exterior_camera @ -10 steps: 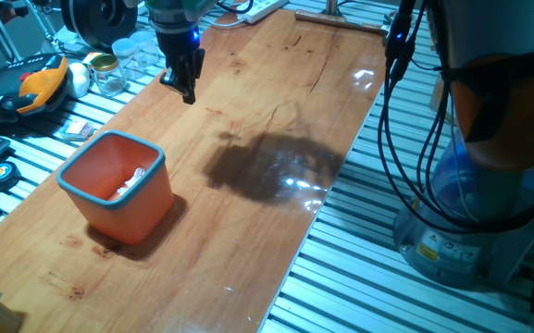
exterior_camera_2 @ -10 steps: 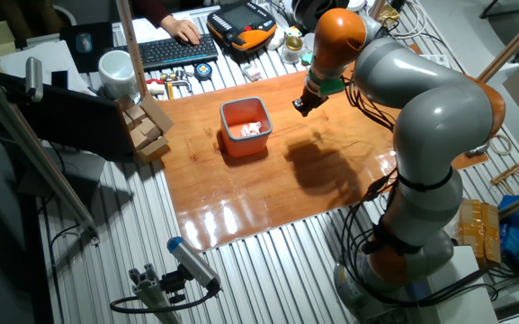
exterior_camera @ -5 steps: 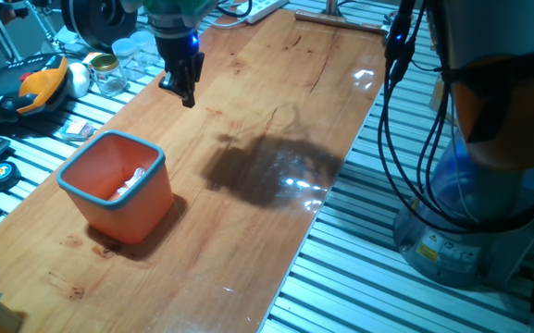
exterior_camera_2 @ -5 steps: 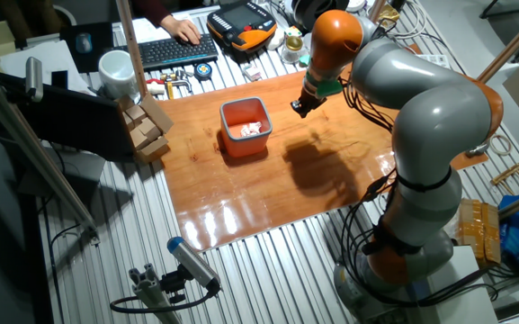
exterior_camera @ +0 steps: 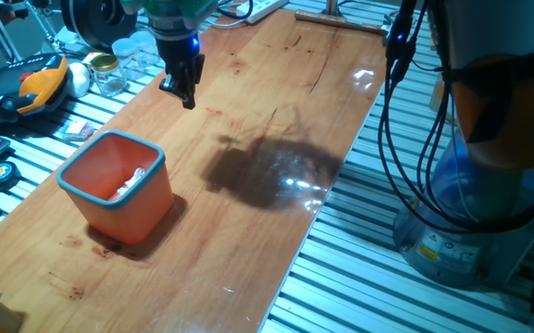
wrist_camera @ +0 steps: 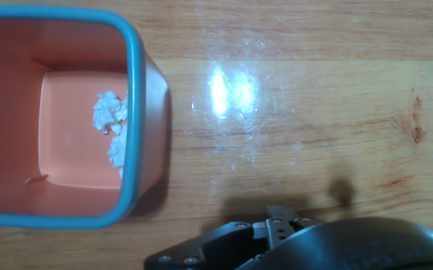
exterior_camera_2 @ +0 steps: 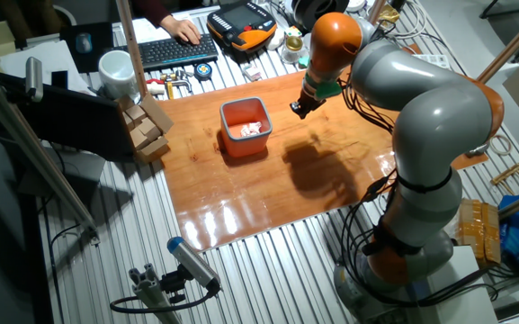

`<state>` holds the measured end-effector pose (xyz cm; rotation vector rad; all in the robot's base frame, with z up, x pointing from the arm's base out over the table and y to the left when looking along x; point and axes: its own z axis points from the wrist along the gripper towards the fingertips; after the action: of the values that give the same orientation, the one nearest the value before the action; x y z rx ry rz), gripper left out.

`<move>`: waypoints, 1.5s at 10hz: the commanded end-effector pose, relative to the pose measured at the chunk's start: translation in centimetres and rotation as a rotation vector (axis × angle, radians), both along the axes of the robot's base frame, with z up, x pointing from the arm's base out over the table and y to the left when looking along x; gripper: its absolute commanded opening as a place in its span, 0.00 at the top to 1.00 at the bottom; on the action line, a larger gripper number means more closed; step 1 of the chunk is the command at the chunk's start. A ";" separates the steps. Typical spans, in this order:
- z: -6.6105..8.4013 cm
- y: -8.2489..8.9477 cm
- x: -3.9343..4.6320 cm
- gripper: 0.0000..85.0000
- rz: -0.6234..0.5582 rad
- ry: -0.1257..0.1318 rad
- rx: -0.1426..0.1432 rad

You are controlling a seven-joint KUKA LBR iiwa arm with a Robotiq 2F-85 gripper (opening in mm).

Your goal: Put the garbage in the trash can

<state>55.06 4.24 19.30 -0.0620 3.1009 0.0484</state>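
the garbage point(wrist_camera: 109, 120) lies inside the trash can point(exterior_camera: 152, 205) at lower left; the gripper point(exterior_camera: 184, 90) hangs upper left, apparently closed and empty.

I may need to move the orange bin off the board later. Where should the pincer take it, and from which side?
Probably the bin by one wall, from straight above: it stands upright and open, with a thin blue rim the fingers could straddle, one inside, one outside. Choose a wall away from the white scraps, which lie near one side. The body looks wide for the pincer to span.
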 end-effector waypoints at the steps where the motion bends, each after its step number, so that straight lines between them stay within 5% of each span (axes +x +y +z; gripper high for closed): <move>1: -0.1 0.0 -0.02 1.00 0.000 -0.001 -0.001; 15: -0.4 0.0 -0.14 1.00 -0.006 0.004 0.019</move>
<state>54.92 4.20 18.90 -0.0519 3.1036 0.0778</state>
